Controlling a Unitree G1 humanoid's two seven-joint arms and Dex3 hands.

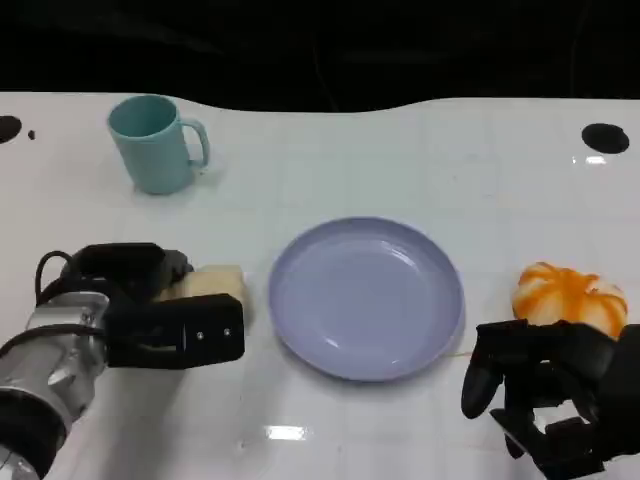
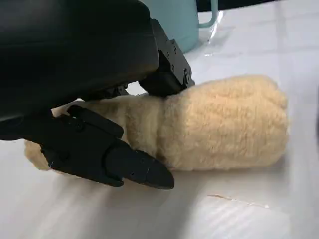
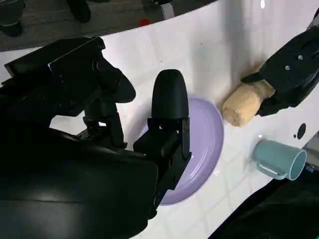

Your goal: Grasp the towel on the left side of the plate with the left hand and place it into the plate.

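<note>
Cream towel (image 1: 214,284) lies rolled on the bench (image 1: 400,160), at nine o'clock of the bare lavender plate (image 1: 366,298), gripped between the left hand's (image 1: 150,310) fingers (image 2: 114,159). Right hand (image 1: 545,395) hovers with fingers nearly closed.

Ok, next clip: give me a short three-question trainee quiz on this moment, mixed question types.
1. True or false: the towel already lies in the plate.
2. Which robot hand has its fingers around the towel?
A. the left robot hand
B. the right robot hand
C. neither
3. Fill in: on the table beyond the towel stands a teal ____.

Key:
1. False. The towel is on the table, left of the plate.
2. A. The left wrist view shows fingers on both sides of the roll.
3. mug.
</note>
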